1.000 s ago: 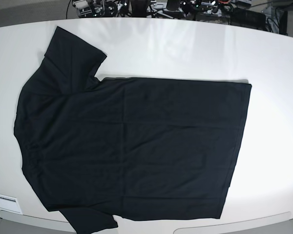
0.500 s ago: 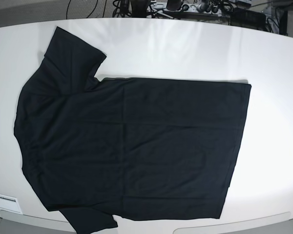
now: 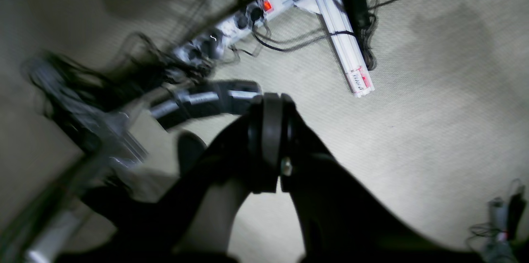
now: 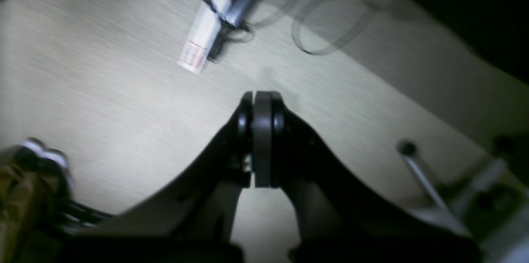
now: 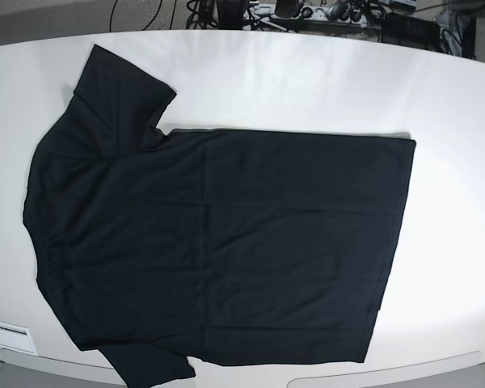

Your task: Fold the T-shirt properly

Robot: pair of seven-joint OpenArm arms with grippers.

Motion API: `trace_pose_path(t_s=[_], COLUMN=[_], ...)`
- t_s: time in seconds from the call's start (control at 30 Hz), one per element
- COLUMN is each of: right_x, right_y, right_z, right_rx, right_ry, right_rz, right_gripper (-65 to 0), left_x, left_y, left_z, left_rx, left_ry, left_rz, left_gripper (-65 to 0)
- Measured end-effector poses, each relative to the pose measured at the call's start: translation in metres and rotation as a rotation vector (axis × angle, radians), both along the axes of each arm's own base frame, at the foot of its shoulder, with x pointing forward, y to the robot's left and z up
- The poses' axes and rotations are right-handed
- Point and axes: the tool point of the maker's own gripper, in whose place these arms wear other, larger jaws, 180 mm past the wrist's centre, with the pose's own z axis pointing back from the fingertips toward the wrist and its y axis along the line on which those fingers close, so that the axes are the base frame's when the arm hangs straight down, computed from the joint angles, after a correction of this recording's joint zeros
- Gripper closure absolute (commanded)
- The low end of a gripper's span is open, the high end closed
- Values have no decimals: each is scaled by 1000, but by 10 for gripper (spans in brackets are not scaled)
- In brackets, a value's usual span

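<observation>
The T-shirt lay spread flat on the white desk, collar end to the left and hem to the right. One sleeve pointed toward the far left corner, and the other hung at the near edge, partly cut off by the bottom of the base view. The cloth looked smooth, with no fold yet made in it.

A second before, part of an arm's hardware had shown among the cables beyond the far edge of the desk. Half a second before it was gone, and it remained out of the base view. The shirt itself had not shifted at all between those pictures.

Neither arm appeared over the desk. The left pincer was closed, its two pads pressed together with nothing between them, and its camera looked down at pale carpet, a power strip and loose cables. The right pincer was likewise closed and empty, also hanging over the floor. Both wrist pictures were blurred, which suggested the arms were moving.

As a judgement, the folding had not begun, and the arms seemed to be away from the work area. Both pincers would need to come over the desk and open before taking hold of the cloth.
</observation>
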Motion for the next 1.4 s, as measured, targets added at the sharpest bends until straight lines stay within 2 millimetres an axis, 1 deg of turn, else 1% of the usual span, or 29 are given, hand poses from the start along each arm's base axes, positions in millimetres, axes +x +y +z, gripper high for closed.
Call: trace_pose_path(t_s=[0.03,0.07,0.17,0.2,0.27,0.33,0.4,0.47,0.57,0.63,0.67,0.73,0.8,0.9,0.97,1.03,1.07,1.1,1.17,1.2,1.23,1.27,1.33,1.4], right_x=[7,18,61,71,84,96,109,118,134,148,161,188,205,229,239,239,238,238,235,234,234,233,231,231], right_y=[1,1,-3,-6,-13,-21,-29,-34,-36,-36,-36,-31,-24,-17,-14,-14,-14,-12,-5,-4,-3,-4,-5,-5], right_z=[8,15,35,42,52,62,69,74,83,84,85,92,96,104,109,109,108,108,107,107,107,105,101,101], right_rx=[-5,-11,-34,-44,-75,-101,-118,-117,-87,-74,-64,-22,14,57,66,67,66,80,121,125,131,133,129,129], right_ry=[-25,-62,-200,-228,-265,-306,-354,-402,-488,-516,-548,-626,-668,-731,-771,-767,-761,-758,-744,-740,-737,-735,-719,-720], right_rz=[-5,-3,-15,-14,-9,-12,-17,4,80,99,85,74,88,88,93,98,100,97,105,109,109,107,106,106], right_gripper=[0,0,0,0,0,0,0,0,0,0,0,0,0,0,0,0,0,0,0,0,0,0,0,0], left_x=[7,15,39,49,74,94,107,122,155,182,192,204,221,244,259,262,262,261,259,263,267,269,267,265], left_y=[-1,-1,1,0,-5,-4,2,2,-2,3,3,6,15,29,44,51,50,48,45,43,43,43,40,36], left_z=[11,21,48,57,76,90,98,108,119,127,128,120,111,104,101,94,90,87,82,83,84,84,81,78], left_rx=[-2,-5,12,12,0,17,55,63,72,116,124,116,123,110,153,169,152,131,102,90,100,111,124,136], left_ry=[-27,-52,-112,-138,-219,-285,-330,-392,-507,-589,-614,-609,-610,-600,-585,-552,-544,-538,-520,-529,-529,-518,-500,-492], left_rz=[-17,-22,-22,-27,-37,-67,-94,-112,-202,-273,-318,-400,-433,-475,-530,-641,-688,-717,-781,-797,-822,-856,-933,-1016], left_gripper=[0,0,0,0,0,0,0,0,0,0,0,0,0,0,0,0,0,-62,-242,-310,-330,-329,-329,-329])
